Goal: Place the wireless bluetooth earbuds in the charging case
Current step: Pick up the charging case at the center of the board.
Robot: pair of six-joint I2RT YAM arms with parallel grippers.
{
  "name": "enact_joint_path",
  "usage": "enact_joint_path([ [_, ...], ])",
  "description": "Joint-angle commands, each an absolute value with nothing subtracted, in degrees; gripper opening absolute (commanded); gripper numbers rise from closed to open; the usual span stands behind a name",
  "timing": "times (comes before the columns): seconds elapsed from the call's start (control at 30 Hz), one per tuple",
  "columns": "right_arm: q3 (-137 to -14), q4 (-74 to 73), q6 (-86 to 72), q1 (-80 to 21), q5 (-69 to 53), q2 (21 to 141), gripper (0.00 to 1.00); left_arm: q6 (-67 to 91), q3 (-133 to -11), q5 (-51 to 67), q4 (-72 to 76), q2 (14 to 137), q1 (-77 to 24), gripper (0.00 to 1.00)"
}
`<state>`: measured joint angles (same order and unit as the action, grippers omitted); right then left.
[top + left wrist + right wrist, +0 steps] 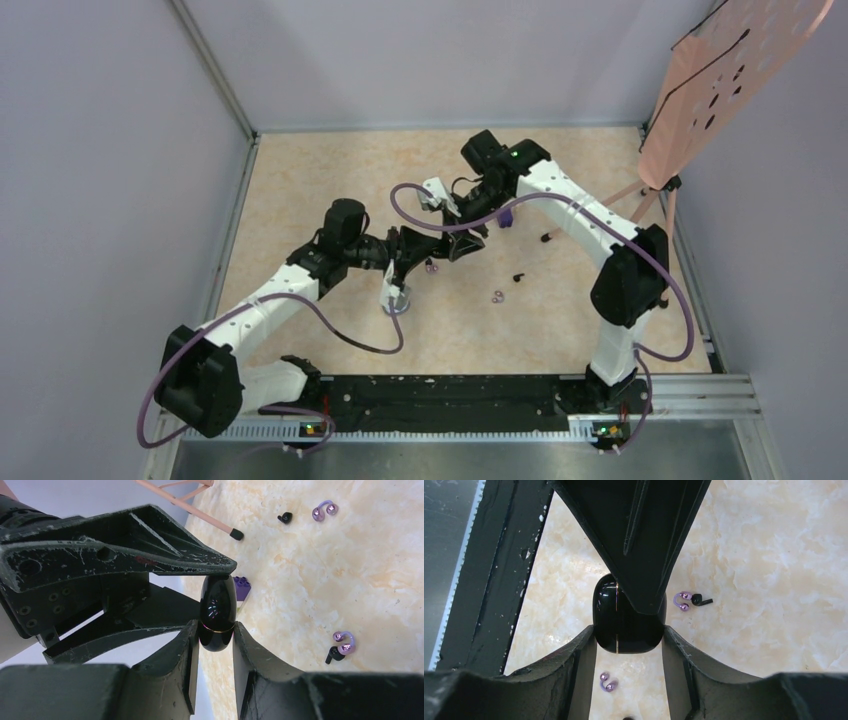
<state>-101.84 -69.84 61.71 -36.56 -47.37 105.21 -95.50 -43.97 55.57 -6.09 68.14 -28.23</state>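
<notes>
Black glossy charging case (217, 612) held between both arms, left end effector (212, 630) clamped nearly shut on its thin edges, right end effector (629, 630) half-spread across its wide sides; earbuds (342, 644) loose on counter (360, 580); judged: steady one grip, part seam (617, 615) gently.

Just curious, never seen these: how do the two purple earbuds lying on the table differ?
One earbud lies against a small black piece with a dark stem; the other touches none. The other lies a little apart from another small black piece. Both are shiny purple rings resting on the table, outside the charging case.
</notes>
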Motion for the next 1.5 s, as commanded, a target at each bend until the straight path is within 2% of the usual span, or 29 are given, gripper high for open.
enact_joint_path([
  [0.0, -107.2, -68.0, 60.5, -37.0, -49.4, 105.9, 0.51, -92.5, -44.4, 55.1, -6.7, 67.0, -28.7, 0.00],
  [0.07, -108.1, -66.5, 58.5, -36.7, -49.3, 105.9, 0.61, -90.0, -44.0, 54.6, -7.2, 66.7, -28.7, 0.00],
  [0.17, -108.7, -64.9, 56.0, -36.4, -49.0, 105.8, 0.84, -87.6, -42.1, 54.3, -5.5, 66.2, -28.7, 0.00],
  [0.4, -110.5, -62.2, 49.8, -34.7, -47.6, 104.4, 0.99, -71.9, -38.2, 51.5, 3.2, 64.6, -28.7, 0.00],
  [0.57, -110.4, -57.8, 43.6, -33.7, -45.9, 102.6, 0.99, -57.1, -33.8, 47.4, 10.5, 61.9, -28.7, 0.00],
  [0.73, -108.5, -51.1, 37.4, -33.6, -42.7, 100.2, 0.96, -45.0, -33.3, 44.2, 10.5, 59.9, -28.7, 0.00],
  [0.87, -108.0, -48.5, 36.5, -33.6, -40.1, 98.9, 0.85, -38.4, -36.8, 40.5, 4.7, 58.6, -28.6, 0.00],
  [1.0, -107.2, -48.4, 37.6, -33.6, -40.2, 97.8, 0.71, -35.5, -41.2, 42.5, -2.7, 57.4, -28.0, 0.00],
  [1.1, -104.0, -48.4, 41.3, -33.9, -42.3, 95.4, 0.64, -32.9, -44.4, 44.9, -6.8, 58.6, -27.8, 0.00],
  [1.27, -97.2, -47.0, 47.0, -35.2, -42.8, 91.2, 0.64, -26.1, -47.9, 45.9, -8.3, 61.3, -27.2, 0.00],
  [1.47, -93.1, -47.0, 48.8, -36.2, -44.3, 89.7, 0.67, -18.9, -47.1, 45.4, -1.5, 62.4, -26.1, 0.00],
])
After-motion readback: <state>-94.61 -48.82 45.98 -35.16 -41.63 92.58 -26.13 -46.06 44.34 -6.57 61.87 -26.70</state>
